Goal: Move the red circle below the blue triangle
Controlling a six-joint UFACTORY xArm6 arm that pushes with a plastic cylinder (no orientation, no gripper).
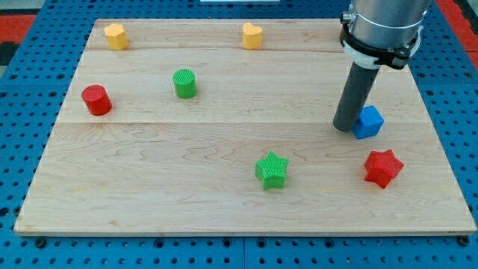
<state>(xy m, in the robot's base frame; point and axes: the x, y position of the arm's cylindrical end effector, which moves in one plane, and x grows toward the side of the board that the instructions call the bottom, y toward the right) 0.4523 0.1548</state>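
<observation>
We find the wooden board (224,149) evenly and brightly lit from above. Shadows beneath the blocks are short and soft. No glare noted. Focus is sharp to all four corners, with no visible edge distortion.

one view, seemingly front-above, angled down, board (224,202)

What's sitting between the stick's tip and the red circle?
In the camera view, the green cylinder sits near that line, slightly above it, between my tip and the red circle; otherwise bare board.
</observation>
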